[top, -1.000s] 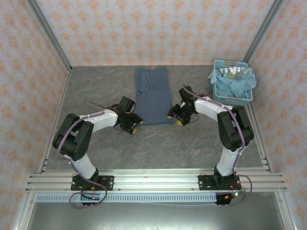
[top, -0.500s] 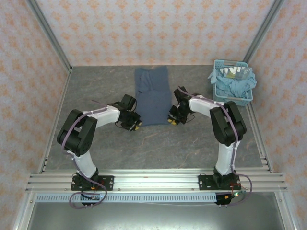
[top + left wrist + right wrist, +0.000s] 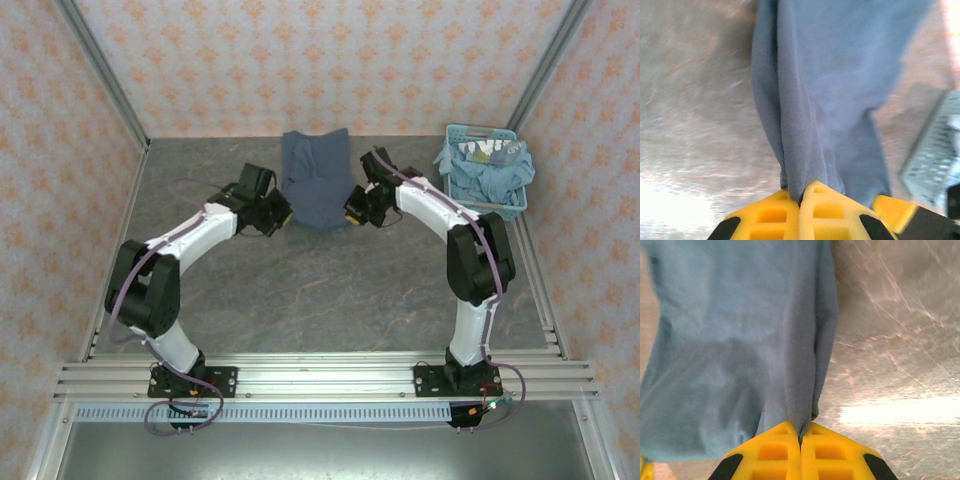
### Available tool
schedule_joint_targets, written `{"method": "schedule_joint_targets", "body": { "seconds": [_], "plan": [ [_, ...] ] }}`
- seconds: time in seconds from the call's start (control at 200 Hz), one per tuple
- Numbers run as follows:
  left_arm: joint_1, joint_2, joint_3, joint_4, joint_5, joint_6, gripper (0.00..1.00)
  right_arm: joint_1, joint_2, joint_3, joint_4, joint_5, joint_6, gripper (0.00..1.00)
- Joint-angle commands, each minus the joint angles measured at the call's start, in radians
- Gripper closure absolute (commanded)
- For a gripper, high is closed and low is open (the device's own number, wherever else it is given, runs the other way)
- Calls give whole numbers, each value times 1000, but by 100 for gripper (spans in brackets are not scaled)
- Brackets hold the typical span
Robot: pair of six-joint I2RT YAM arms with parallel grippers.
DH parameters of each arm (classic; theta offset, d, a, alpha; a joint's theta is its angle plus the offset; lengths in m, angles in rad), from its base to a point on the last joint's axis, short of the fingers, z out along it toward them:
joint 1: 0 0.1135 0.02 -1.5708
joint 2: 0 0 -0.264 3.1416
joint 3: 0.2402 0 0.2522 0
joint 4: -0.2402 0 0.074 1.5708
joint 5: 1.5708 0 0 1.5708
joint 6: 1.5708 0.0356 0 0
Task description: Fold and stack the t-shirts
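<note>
Stretching forward, the left fingers [image 3: 790, 210] and right fingers [image 3: 789, 442] each pinch the t-shirt [image 3: 315, 185] by its near edge.

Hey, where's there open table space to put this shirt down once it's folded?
Bare: the wide near strip of table between the arm bases and the t-shirt, plus the far-left corner by the wall. Crowded: mid-back, where the left gripper and right gripper pinch the t-shirt, and far right at the basket.
</note>
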Motion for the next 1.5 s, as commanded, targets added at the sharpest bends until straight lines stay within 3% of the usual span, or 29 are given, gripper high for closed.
{"method": "schedule_joint_targets", "body": {
  "seconds": [0.0,0.215,0.39,0.52,0.651,0.821,1.026,1.236,1.496],
  "plan": [
    [24,-78,84,-69,-14,61,100,-23,-100,77,-67,59,13,100],
    [23,-144,16,-117,95,80,100,-20,-155,44,-94,-28,38,100],
    [-18,-247,-215,-147,170,84,100,18,-248,-172,-90,-104,43,100],
    [-103,-317,-387,-196,239,96,100,63,-325,-345,-104,-198,30,100],
    [-183,-442,-548,-246,255,65,100,126,-385,-456,-212,-232,-41,100],
    [-202,-647,-663,-279,290,-21,100,157,-513,-591,-223,-307,3,100],
    [-202,-766,-578,-326,278,-87,100,160,-554,-484,-307,-318,6,100],
    [-188,-715,-355,-372,172,-94,100,137,-522,-279,-393,-262,13,100],
    [-35,-562,-195,-335,248,-67,100,66,-382,-24,-439,-259,6,100]
  ]
}}
